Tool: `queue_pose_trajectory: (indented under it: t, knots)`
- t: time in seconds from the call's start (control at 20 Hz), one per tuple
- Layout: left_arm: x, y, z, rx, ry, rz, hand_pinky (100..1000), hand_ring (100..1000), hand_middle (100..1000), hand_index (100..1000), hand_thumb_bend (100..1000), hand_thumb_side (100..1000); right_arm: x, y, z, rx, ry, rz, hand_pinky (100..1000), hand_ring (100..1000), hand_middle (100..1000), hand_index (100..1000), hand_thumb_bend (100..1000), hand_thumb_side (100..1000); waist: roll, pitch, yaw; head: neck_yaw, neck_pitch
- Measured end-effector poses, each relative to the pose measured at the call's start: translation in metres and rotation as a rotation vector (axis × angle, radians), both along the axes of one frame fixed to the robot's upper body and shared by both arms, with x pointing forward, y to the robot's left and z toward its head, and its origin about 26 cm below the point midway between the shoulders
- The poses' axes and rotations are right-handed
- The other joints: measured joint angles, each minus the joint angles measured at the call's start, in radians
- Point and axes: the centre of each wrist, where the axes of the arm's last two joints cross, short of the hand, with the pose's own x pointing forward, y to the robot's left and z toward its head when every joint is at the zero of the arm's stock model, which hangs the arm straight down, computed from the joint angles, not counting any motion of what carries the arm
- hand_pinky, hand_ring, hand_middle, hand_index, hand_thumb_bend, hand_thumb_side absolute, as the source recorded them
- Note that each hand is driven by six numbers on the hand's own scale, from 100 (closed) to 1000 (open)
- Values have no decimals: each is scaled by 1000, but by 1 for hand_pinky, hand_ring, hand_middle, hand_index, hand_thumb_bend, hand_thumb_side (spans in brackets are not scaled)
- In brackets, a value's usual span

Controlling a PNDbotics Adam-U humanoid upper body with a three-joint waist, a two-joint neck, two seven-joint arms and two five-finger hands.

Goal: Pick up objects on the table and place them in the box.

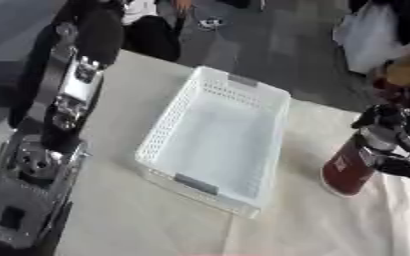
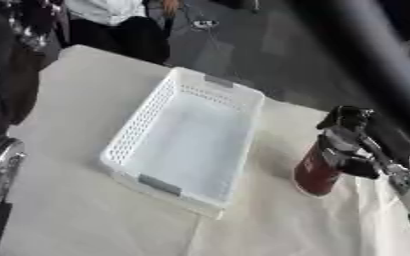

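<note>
One right hand (image 2: 357, 150), fingers apparently wrapped round dark-red bottle (image 2: 318, 170), label unreadable, beside white basket (image 2: 147, 112).

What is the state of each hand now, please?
Left hand: not visible, only the arm shows.
Right hand: fingers curled round the dark red bottle, which stands on the table beside the white basket.

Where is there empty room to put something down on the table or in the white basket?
The whole inside of the white basket looks bare. The cloth-covered table is free along the near edge in front of the basket, and on the strip between the basket and the dark red bottle. It is crowded at the bottle, where the right hand wraps it, and on the left under the left arm.
</note>
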Motion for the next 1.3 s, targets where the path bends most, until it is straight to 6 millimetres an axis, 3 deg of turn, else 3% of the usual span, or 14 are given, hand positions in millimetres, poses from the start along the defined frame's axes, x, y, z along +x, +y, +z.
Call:
queue_pose_trajectory:
  t: [0.65,1.3]
  knots:
    - [0,-2,1,-6,-4,-8,1000,842,890,916,545,1000,-2,-11,-6,210,44,23,100,100,100,116,100,460,0,7,3,1,-1]
    - [0,-1,-2,-1,10,-4,1000,842,890,916,542,1000,-5,-7,26,313,46,215,100,100,100,114,100,435,1,1,-6,0,1]
